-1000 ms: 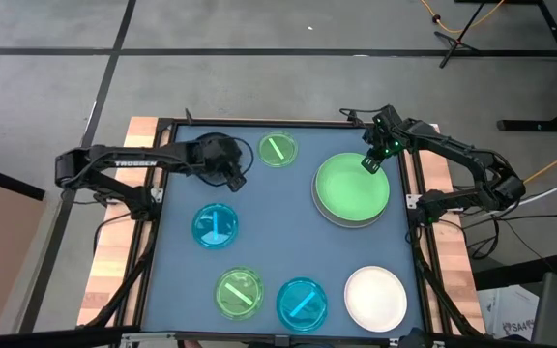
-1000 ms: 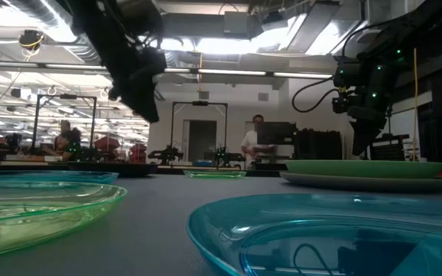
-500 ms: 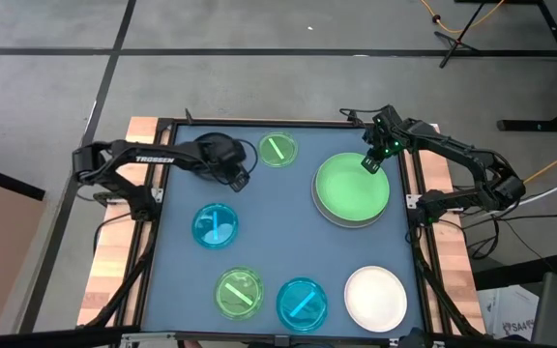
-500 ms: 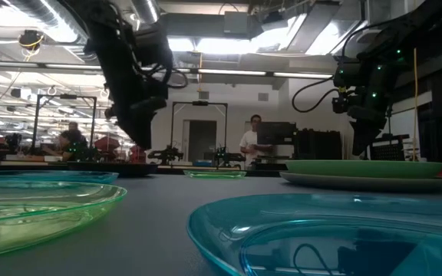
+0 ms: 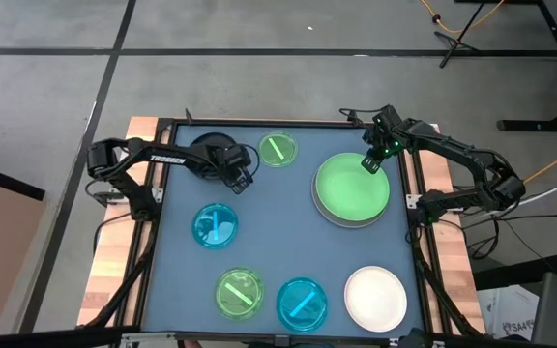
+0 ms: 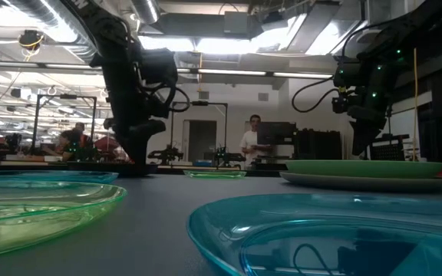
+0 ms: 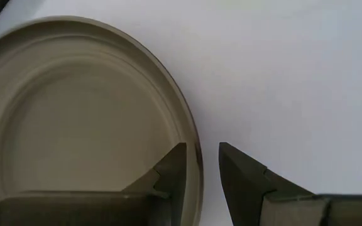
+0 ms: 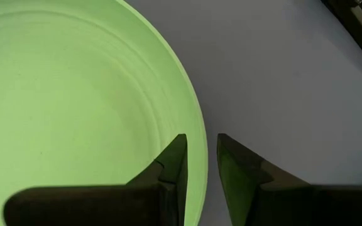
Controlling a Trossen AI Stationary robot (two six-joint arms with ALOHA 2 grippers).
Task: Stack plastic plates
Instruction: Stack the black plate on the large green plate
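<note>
White "TROSSEN" lettering on left arm; both claws released, straddling plate rims.

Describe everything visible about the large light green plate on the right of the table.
The large light green plate is round, shallow, opaque and matte like plastic, with faint concentric rings inside. It lies flat, stacked on a slightly wider grey plate. The right gripper sits at its far rim, one finger inside and one outside, a narrow gap between them.

A robotics lab or workshop, it seems: exposed ceiling ducts and strip lights span a large open hall, with test rigs, a monitor, and a person standing beyond; the floor is bare concrete.
</note>
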